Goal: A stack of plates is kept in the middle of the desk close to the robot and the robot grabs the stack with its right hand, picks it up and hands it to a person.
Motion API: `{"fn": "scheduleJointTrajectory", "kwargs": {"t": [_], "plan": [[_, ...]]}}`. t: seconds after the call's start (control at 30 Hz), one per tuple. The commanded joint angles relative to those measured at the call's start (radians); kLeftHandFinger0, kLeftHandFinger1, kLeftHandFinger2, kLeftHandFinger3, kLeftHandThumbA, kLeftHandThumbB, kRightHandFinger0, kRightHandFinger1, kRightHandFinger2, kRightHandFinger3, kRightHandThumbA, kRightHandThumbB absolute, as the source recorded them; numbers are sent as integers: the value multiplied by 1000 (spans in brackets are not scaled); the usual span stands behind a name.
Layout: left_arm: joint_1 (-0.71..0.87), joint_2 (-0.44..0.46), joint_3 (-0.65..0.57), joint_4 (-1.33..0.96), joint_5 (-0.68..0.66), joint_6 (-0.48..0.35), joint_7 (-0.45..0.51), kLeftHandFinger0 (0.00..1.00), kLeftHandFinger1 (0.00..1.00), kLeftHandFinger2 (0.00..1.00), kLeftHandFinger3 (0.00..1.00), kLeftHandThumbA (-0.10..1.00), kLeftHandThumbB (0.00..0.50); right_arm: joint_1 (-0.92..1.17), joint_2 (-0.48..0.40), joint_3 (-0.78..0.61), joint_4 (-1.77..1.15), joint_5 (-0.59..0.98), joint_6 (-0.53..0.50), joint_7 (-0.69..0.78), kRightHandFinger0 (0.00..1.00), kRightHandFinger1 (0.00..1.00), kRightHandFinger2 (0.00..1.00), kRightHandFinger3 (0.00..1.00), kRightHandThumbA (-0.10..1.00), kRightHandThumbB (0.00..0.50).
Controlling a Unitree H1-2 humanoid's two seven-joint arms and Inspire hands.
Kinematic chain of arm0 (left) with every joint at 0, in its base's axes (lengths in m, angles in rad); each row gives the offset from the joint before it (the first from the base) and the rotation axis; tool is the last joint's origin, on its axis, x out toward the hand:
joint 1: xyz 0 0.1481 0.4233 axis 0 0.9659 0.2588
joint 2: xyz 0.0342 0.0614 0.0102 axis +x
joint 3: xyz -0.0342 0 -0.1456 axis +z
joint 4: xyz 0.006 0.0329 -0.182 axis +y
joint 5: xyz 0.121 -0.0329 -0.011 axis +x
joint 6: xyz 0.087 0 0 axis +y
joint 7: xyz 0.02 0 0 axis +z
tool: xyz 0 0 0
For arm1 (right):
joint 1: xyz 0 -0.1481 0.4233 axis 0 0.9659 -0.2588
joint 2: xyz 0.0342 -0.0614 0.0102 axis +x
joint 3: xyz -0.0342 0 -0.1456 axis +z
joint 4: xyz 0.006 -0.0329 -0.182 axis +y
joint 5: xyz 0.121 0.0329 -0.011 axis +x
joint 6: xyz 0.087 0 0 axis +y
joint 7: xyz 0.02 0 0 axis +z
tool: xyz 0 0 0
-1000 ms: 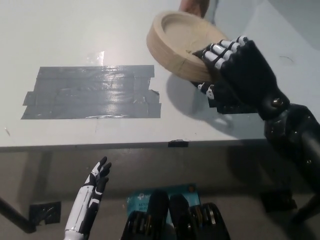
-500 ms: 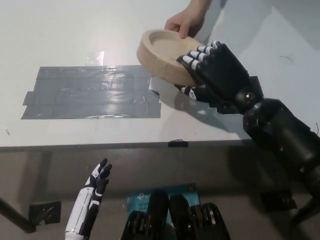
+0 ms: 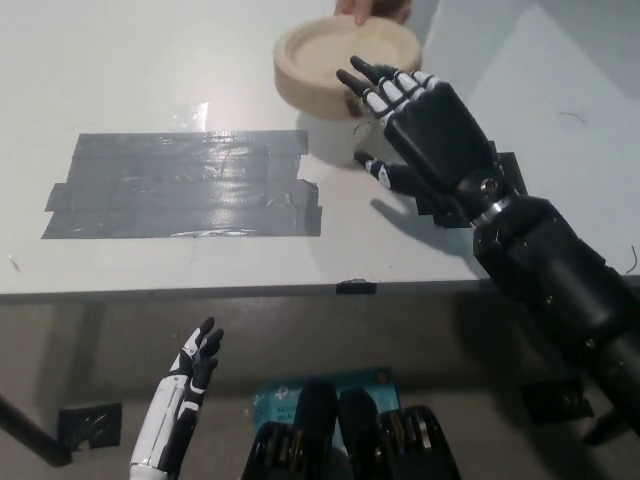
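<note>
Right hand (image 3: 420,125) spread open, holding nothing, beside the plates (image 3: 345,65) a person's hand (image 3: 375,10) apparently grips at top; handover done; next, withdraw.

The black right hand (image 3: 425,125) is raised at the end of an arm that reaches up from the lower right, fingers spread apart and pointing up-left, thumb hanging below them, grasping nothing. The white left hand (image 3: 192,370) rests low at the lower left, fingers loosely apart, empty.
</note>
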Motion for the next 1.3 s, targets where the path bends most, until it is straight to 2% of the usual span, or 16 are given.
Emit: {"fn": "scheduleJointTrajectory", "kwargs": {"t": [0.0,0.27,0.4,0.47,0.6,0.67,0.8,0.87,0.93,0.97,1.07,1.1,1.17,1.27], "plan": [[-6,10,-6,-33,-1,-10,-17,1000,1000,1000,1000,1000,0,20,-17,-70,-217,164,90,288,1000,1000,1000,1000,821,500],[-8,10,-5,-28,-9,-13,-18,1000,1000,1000,1000,1000,0,135,-81,-152,-555,261,144,459,1000,1000,1000,1000,940,500],[-14,11,-6,-23,-4,-15,-18,1000,1000,1000,1000,1000,0,219,-110,-215,-750,320,172,479,1000,1000,1000,1000,932,500],[-19,12,-6,-20,0,-17,-17,1000,1000,1000,1000,1000,0,272,-122,-251,-861,364,187,493,1000,1000,1000,1000,917,484],[-15,13,-3,-25,4,-14,-13,1000,1000,1000,1000,1000,0,420,-132,-310,-1094,437,232,508,1000,1000,1000,1000,1000,444],[-13,12,-4,-25,6,-15,-12,1000,1000,1000,1000,1000,0,476,-132,-324,-1160,457,243,510,1000,1000,1000,1000,1000,434],[-10,12,-6,-17,19,-19,-6,1000,1000,1000,1000,1000,1,649,-98,-334,-1237,566,183,426,1000,1000,1000,1000,1000,360],[-7,10,-6,-17,18,-18,-5,1000,1000,1000,1000,1000,0,695,-85,-329,-1243,584,168,416,1000,1000,1000,1000,1000,356],[-1,9,-6,-8,16,-36,-2,1000,1000,1000,1000,1000,0,805,-38,-305,-1189,624,101,357,1000,1000,1000,1000,1000,330],[1,7,-6,-6,16,-37,0,1000,1000,1000,1000,1000,0,832,-19,-302,-1155,640,82,345,1000,1000,1000,1000,1000,335],[4,6,-5,-8,15,-34,0,1000,1000,1000,1000,1000,1,861,3,-298,-1117,671,69,340,1000,1000,1000,1000,1000,324],[-1,2,-3,-7,11,-30,1,1000,1000,1000,1000,1000,0,902,51,-299,-1023,755,50,338,1000,1000,1000,1000,1000,302],[-1,-1,0,-7,6,-26,2,1000,1000,1000,1000,1000,0,927,96,-305,-927,814,47,348,1000,1000,1000,1000,1000,296],[2,5,4,-9,6,-31,2,1000,1000,1000,1000,1000,0,931,128,-311,-825,805,68,371,1000,1000,1000,1000,1000,283]]}}
